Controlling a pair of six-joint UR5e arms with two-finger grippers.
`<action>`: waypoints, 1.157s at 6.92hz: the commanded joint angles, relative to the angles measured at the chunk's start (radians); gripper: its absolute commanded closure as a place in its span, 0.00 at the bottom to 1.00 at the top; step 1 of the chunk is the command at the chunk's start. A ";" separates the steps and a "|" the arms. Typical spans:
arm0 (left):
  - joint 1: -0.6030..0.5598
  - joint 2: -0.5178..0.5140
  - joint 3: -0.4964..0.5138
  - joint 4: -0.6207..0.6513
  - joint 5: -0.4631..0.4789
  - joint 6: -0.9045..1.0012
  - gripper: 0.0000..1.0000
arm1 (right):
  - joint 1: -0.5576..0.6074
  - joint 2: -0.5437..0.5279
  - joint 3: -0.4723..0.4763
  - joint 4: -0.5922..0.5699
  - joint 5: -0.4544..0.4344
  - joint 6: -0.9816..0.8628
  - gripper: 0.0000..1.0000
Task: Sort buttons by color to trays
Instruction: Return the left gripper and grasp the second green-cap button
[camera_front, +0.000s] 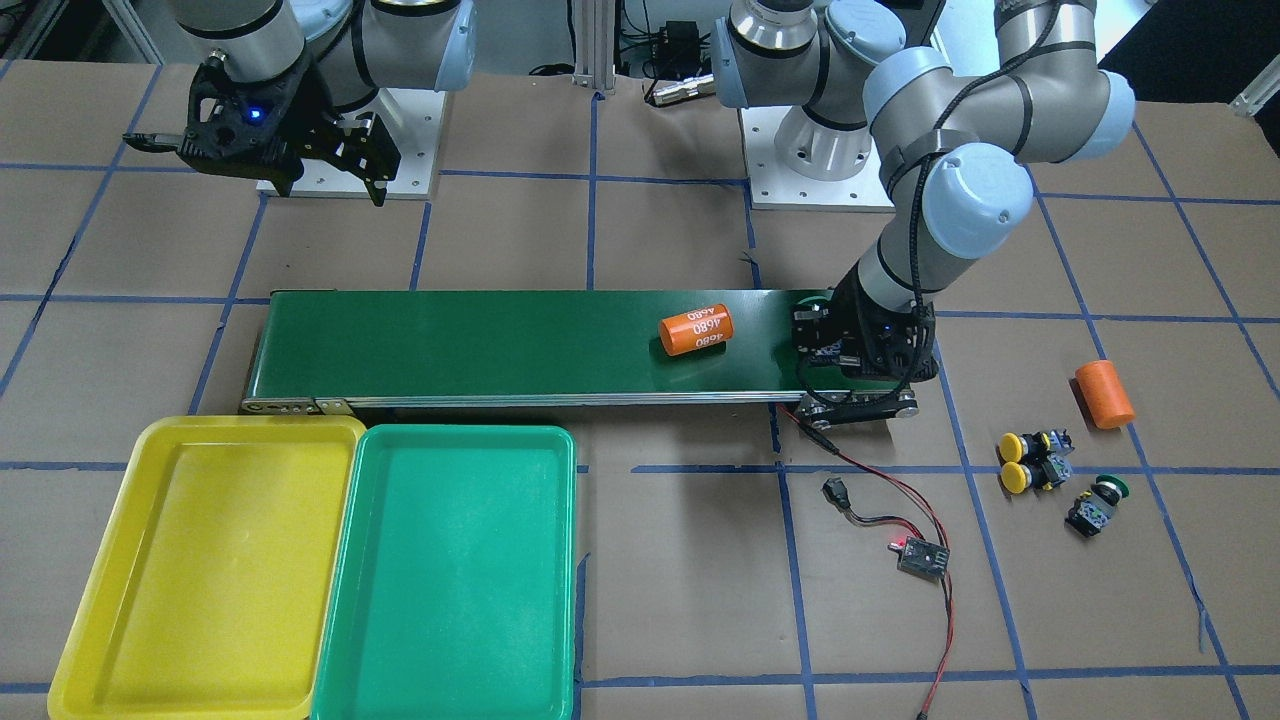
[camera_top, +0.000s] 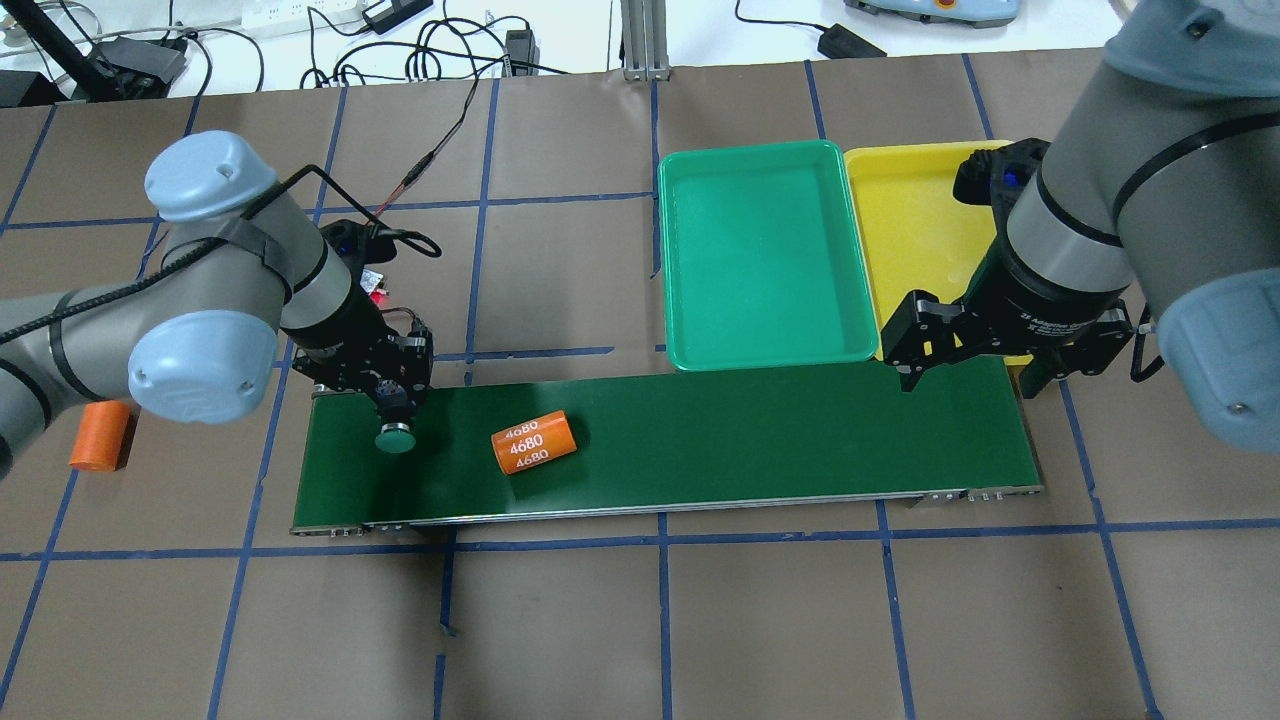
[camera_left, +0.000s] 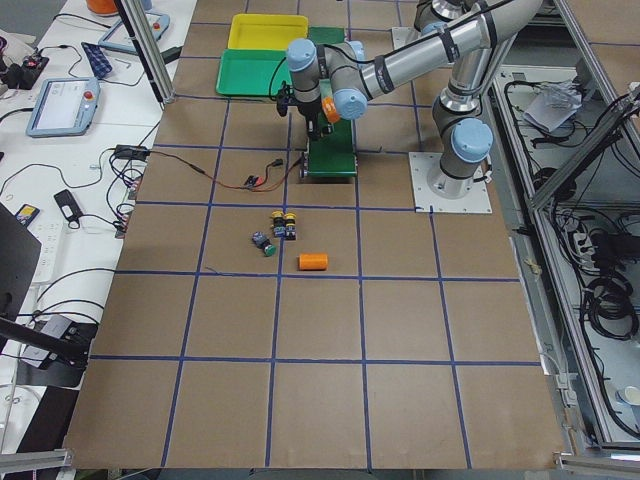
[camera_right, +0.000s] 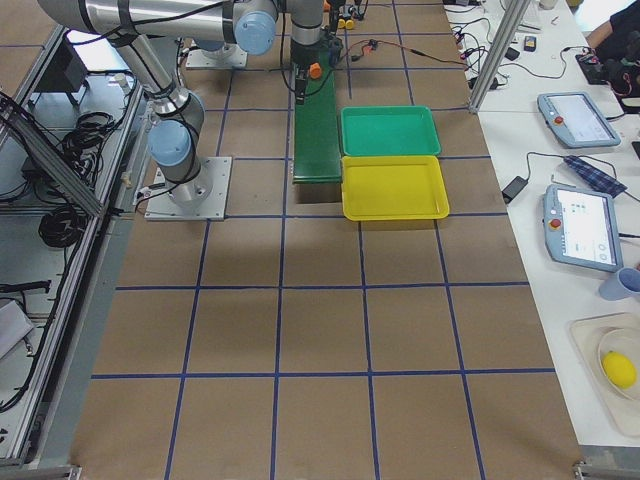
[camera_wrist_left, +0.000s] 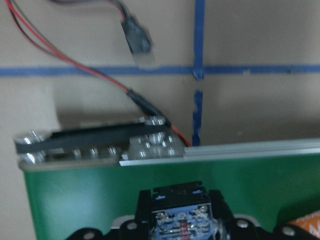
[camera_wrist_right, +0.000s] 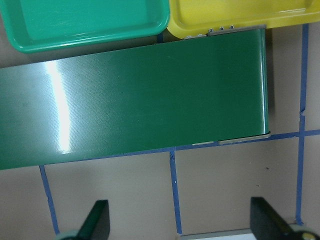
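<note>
Presently, hazards logged, largest item first.

- Conveyor belt: spans the middle of the overhead view. Cannot tell if it is running. If it is, anything set down is carried toward the right end and could go over the edge uncaught.
- Yellow tray, green tray: lower left of the front-facing view, side by side and touching, nothing in either. A loose drop near the shared rim could put a part in the wrong colour.
- Right gripper: fingers spread wide, holding nothing, above the belt's right end in the overhead view. A late or early close would likely miss a moving part.
- Left gripper: fingers clamped on a green-capped button over the belt's left end. Contact with the belt cannot be told. On release, the round cap may let it tip or roll.
- Orange cylinder: lying on the belt near the held button. It could block the button or be grabbed by mistake.
- Yellow-capped buttons: a touching pair on the paper at the right of the front-facing view, with a second green-capped button near them. Picking one risks knocking its neighbour.
- Red wires: these run from the belt's end, near the left gripper, and could snag.
</note>
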 joint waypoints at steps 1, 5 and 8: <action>-0.012 0.023 -0.059 0.099 0.007 -0.003 0.01 | 0.000 -0.001 0.001 0.000 0.003 0.001 0.00; 0.254 -0.058 0.195 -0.042 0.002 0.223 0.00 | 0.000 -0.001 0.001 0.003 0.003 0.001 0.00; 0.425 -0.271 0.297 0.105 0.005 0.641 0.00 | 0.000 -0.001 0.001 0.005 0.000 0.001 0.00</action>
